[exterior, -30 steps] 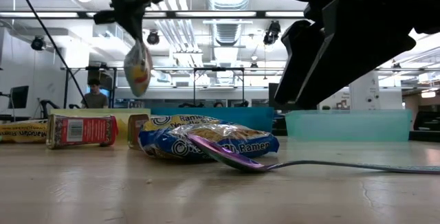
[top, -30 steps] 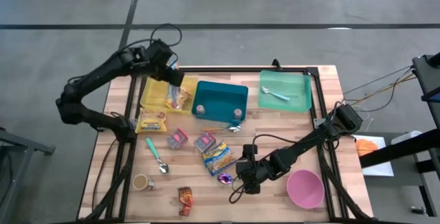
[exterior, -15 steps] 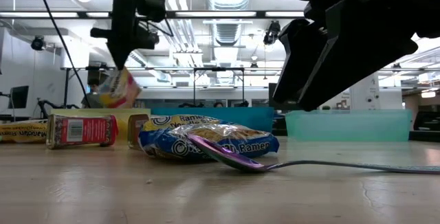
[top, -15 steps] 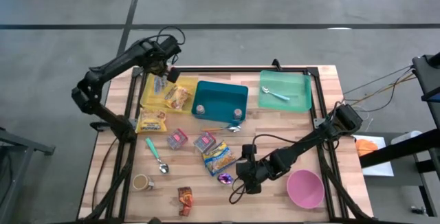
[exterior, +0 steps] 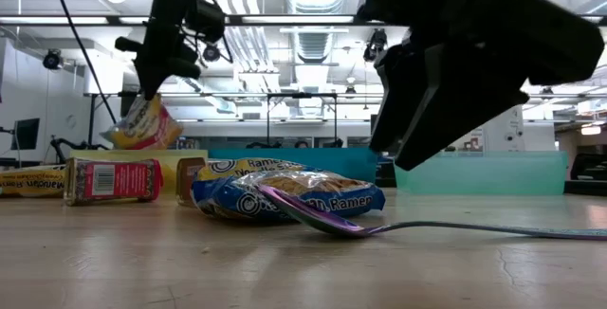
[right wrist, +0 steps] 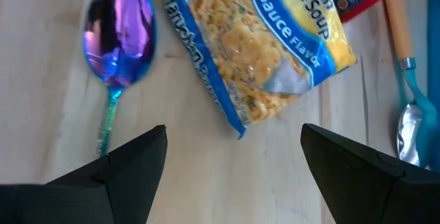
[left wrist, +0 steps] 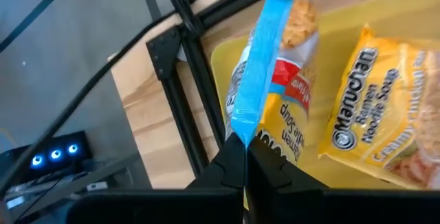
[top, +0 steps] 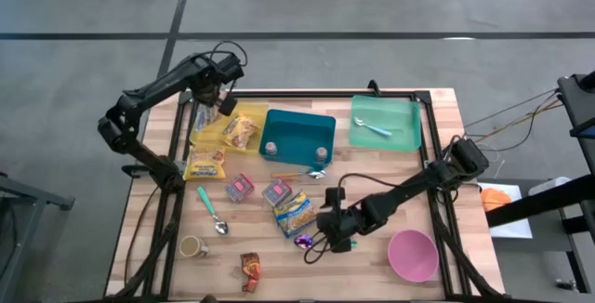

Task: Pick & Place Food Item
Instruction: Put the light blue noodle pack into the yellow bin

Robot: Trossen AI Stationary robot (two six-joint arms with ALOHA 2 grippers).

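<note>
A ramen packet is pinched by its blue edge in the left gripper, hung over the yellow tray at the table's far left. The right gripper is held wide open above a blue ramen packet and purple spoon.

Ramen packet: blue-edged, yellow and red print, pinched by top seam, hanging tilted over far-left corner of yellow tray. Second yellow ramen packet flat in same tray, just beside. Blue-and-yellow ramen packet flat on table near middle, noodles visible through clear window, purple spoon alongside, apart.
</note>
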